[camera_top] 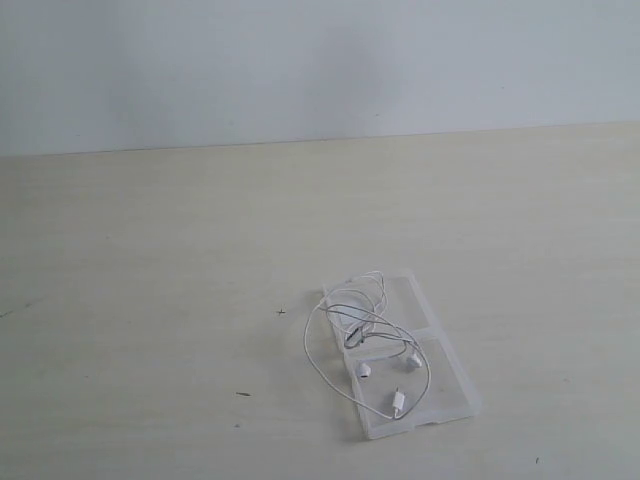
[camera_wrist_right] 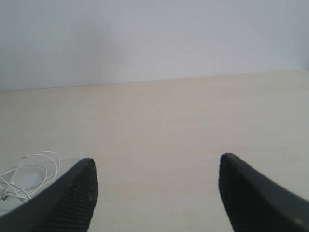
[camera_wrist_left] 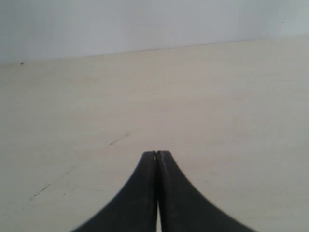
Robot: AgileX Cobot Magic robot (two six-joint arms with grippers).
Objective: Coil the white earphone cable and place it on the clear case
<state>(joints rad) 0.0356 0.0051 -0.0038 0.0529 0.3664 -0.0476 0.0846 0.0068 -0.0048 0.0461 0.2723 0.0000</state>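
Exterior view, white earphone cable (camera_top: 381, 320) looped on clear case (camera_top: 447, 378)

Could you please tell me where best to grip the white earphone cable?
Probably at the loop of the white earphone cable that spills off the clear case onto the table, from above: there it is a single strand, clear of the tangle.

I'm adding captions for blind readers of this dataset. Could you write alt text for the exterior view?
A white earphone cable lies in loose loops on an open clear case, with one loop spilling past the case's edge onto the pale wooden table. A plain light wall stands behind, and no robot arm shows in this view.
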